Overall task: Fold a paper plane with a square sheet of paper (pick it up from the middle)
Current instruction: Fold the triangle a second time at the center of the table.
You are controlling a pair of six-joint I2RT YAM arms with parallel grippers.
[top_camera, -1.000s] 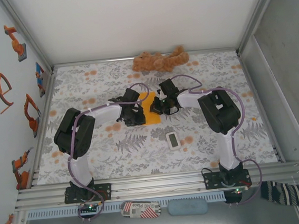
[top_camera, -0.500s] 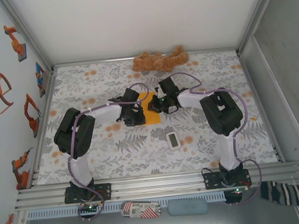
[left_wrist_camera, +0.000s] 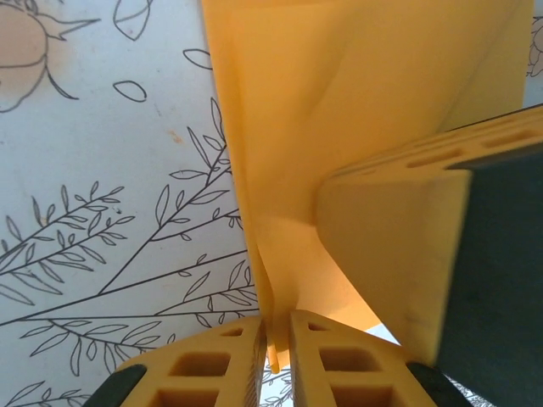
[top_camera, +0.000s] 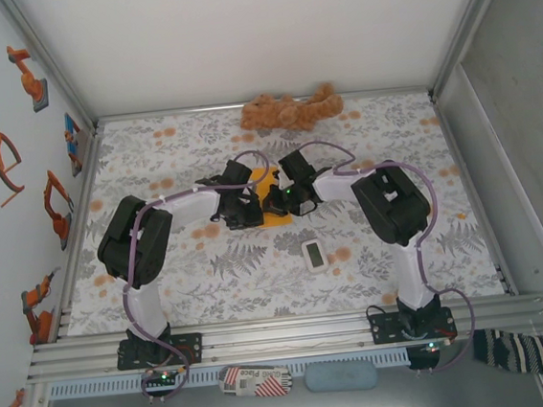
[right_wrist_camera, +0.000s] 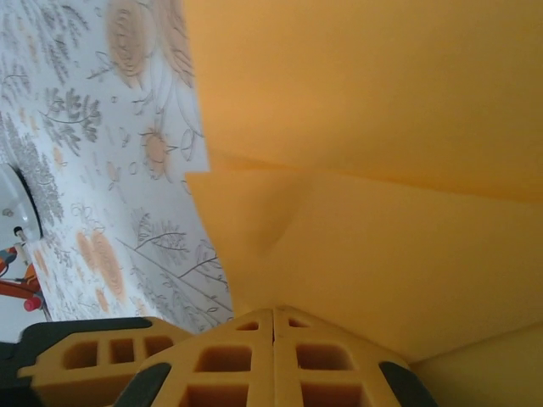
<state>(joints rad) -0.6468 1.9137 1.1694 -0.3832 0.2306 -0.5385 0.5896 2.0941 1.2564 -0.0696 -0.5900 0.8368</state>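
The square sheet of paper [top_camera: 270, 177] is orange and lies at mid-table between both grippers, which mostly cover it. My left gripper [top_camera: 254, 206] is part open around the paper's edge. In the left wrist view that edge [left_wrist_camera: 356, 85] stands loose between the yellow fingertips of the left gripper [left_wrist_camera: 277, 339] and rises, curved, off the table. My right gripper [top_camera: 277, 201] is shut, close beside the left one. In the right wrist view the closed tips of the right gripper [right_wrist_camera: 273, 320] push against the broad creased face of the paper [right_wrist_camera: 365, 110]. One of its fingers [left_wrist_camera: 390, 254] leans on the sheet.
A brown plush toy [top_camera: 291, 111] lies at the back edge of the floral table cover [top_camera: 164, 281]. A small white device [top_camera: 314, 254] sits in front of the right arm. Metal frame rails and walls border the table on all sides.
The right gripper, still shut, has moved left across the orange paper until it meets the left gripper, so less paper shows from above. The left arm has stayed in place.
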